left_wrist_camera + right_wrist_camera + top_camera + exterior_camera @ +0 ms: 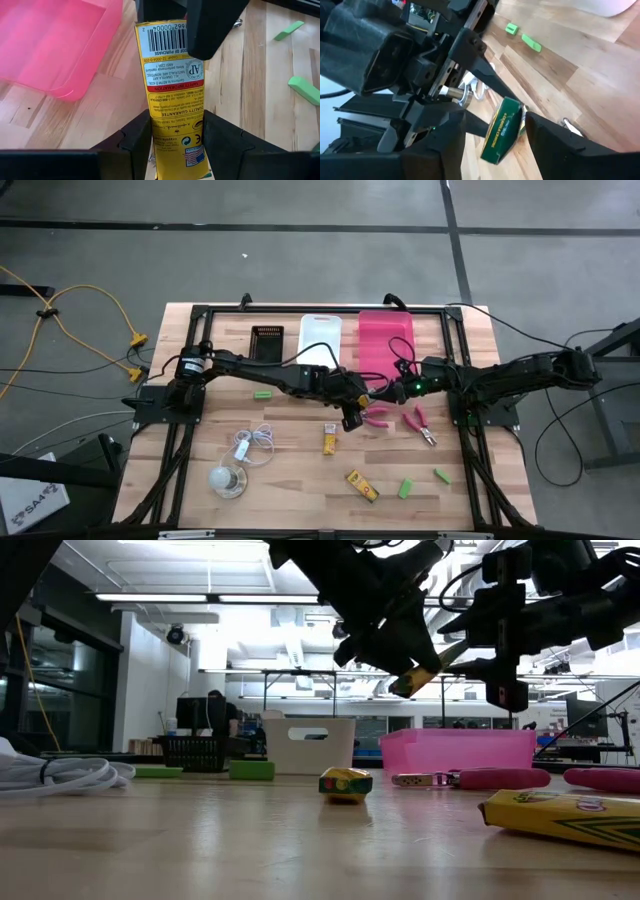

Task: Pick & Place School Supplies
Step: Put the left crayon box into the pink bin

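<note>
**Yellow-orange cardboard packet [170, 90] held in the air between two grippers**

Closest to the lens in the left wrist view, this flat rectangular packet stands on end. Its barcode end points away from the left gripper [176, 119], whose two dark fingers are pressed against its lower sides. That low grip leaves the upper half bare, probably so a second hand can take it.

The right gripper [500, 125] is at that upper half, and one of its fingers crosses the packet's top in the left wrist view. In the right wrist view, its fingers stand on either side of the packet's narrow edge with gaps showing, so it is spread rather than clamped. This looks like a handover, with the weight borne by the left arm.

The low view shows the packet well above the wooden table [300, 480]. The high view places both grippers near the table's middle, just in front of the pink plastic bin [385, 340]. That bin is a likely destination. A white plastic bin [320, 340] sits beside it.

On the table lie two more yellow-orange packets [329, 440] [362, 486] and two pink-handled scissor-like tools [378, 416] [420, 423]. Small green pieces [405, 489] are scattered well apart, waiting their turn.
</note>
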